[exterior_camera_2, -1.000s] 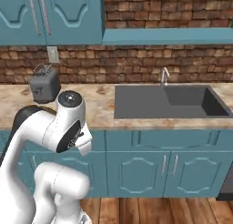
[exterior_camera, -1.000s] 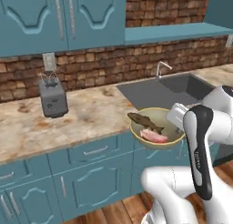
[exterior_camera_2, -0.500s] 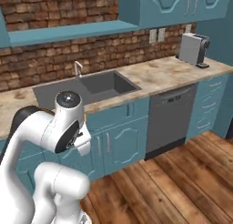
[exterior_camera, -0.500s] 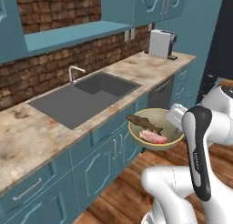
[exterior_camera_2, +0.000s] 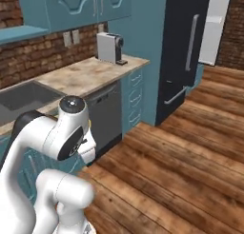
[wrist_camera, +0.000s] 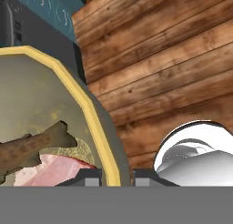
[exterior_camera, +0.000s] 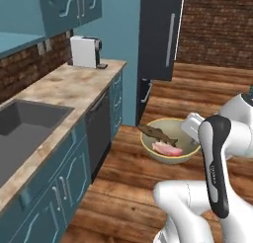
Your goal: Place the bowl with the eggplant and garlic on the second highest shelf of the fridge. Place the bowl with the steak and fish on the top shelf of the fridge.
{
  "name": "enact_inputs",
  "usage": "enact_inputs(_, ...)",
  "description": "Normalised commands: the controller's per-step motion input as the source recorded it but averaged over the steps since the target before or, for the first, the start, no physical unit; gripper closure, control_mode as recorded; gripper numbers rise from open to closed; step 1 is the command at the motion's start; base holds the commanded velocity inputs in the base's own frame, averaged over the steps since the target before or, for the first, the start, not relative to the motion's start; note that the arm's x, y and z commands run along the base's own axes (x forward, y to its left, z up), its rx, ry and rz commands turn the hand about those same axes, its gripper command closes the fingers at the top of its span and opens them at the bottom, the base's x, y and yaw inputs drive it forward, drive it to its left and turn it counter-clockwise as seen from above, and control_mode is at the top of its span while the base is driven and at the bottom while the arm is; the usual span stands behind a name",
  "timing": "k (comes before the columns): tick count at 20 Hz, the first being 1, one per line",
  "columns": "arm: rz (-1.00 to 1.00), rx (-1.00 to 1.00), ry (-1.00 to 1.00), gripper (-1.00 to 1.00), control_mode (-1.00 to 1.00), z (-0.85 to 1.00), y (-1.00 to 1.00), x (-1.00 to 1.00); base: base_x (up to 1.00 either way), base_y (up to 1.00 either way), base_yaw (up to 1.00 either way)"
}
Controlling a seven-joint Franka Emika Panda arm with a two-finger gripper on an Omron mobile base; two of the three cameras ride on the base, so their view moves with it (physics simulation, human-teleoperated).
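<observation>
A tan bowl with a yellow rim hangs over the wooden floor, held by my gripper, which is shut on its right rim. Inside lie the brownish fish and the pink steak. In the hand view the bowl takes up the left side, with the fish on top of the steak and my gripper pinching the rim. The black fridge with its silver handle stands ahead, past the counter's end. Its shelves are hidden; the eggplant and garlic are out of view.
A marble counter runs along the left with a sink, a dark dishwasher and a white coffee machine. A white panel shows beside the fridge. Wooden floor stretches toward the fridge.
The base has swung right along the counter, so the whole scene has shifted: the sink has slid left and the fridge has come into view. The bowl stays in my gripper.
</observation>
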Motion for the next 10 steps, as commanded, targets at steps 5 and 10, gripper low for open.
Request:
enact_inputs(5, 0.00, 0.00, 0.00, 1.00, 1.00, 0.00, 0.00, 0.00, 0.82, -0.74, -0.45)
enact_inputs(10, 0.00, 0.00, 0.00, 1.00, 1.00, 0.00, 0.00, 0.00, 1.00, -0.79, -0.37)
